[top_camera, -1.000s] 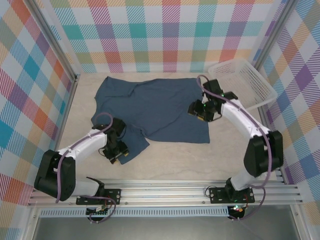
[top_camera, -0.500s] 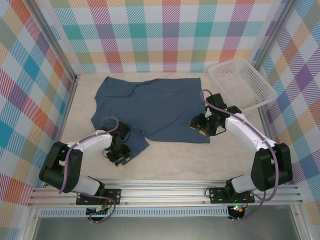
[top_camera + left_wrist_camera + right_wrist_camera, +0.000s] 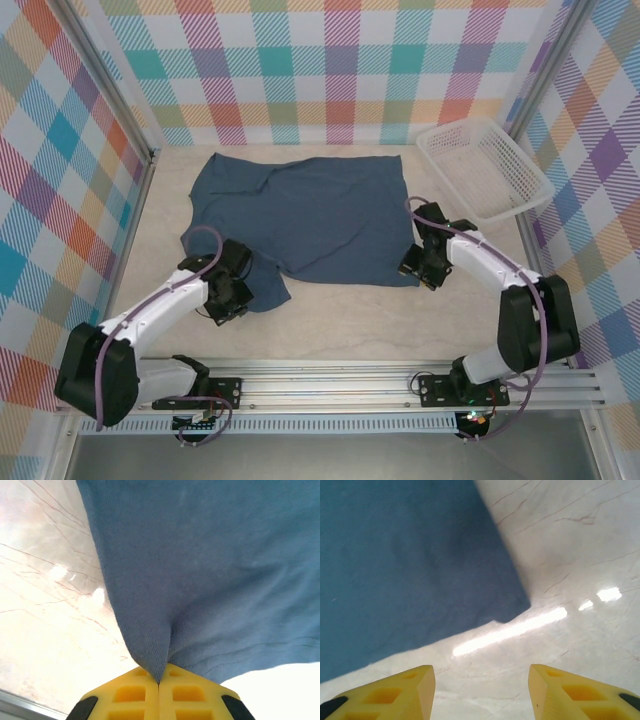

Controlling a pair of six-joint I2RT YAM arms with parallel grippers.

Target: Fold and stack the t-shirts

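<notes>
T-shirt lies pinched in left tool, right tool apart near its corner.

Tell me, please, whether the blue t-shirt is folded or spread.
Spread: the blue t-shirt lies opened out, with no fold made yet.

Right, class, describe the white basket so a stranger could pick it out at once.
Start from the pale table between the plaid walls; look to its far right corner. The basket sits there, right of the spread t-shirt. It is white and latticed with raised sides, whereas its neighbour is flat dark blue cloth.
</notes>
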